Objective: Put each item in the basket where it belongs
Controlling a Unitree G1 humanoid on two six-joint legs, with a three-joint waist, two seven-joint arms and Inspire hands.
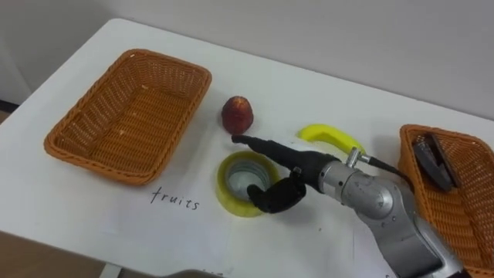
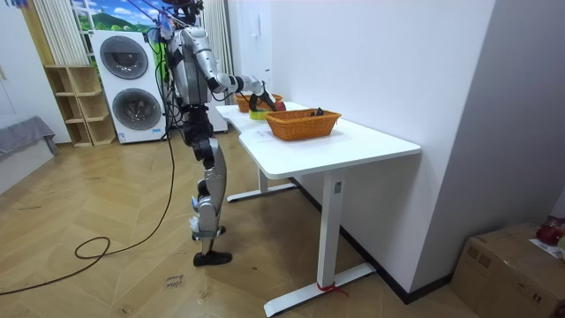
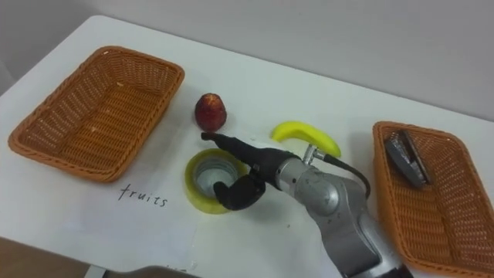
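A yellow tape roll [image 1: 229, 191] lies flat on the white table, just right of the handwritten "fruits" label [image 1: 176, 199]. My right hand [image 1: 284, 189] is on its right side: curled fingers hook over the rim into the hole and one straight finger [image 1: 262, 145] runs across the far rim towards a red apple [image 1: 238, 113]. A yellow banana [image 1: 332, 137] lies behind my wrist. On the left is the wicker fruit basket [image 1: 127, 116], with nothing in it. The right wicker basket [image 1: 463, 205] holds a dark stapler [image 1: 434, 161].
In the room view I stand at the long left side of the white table [image 2: 353, 146], arm stretched over it, with one basket [image 2: 303, 124] nearer the camera. The wall runs along the table's back edge. Bare tabletop lies in front of the baskets.
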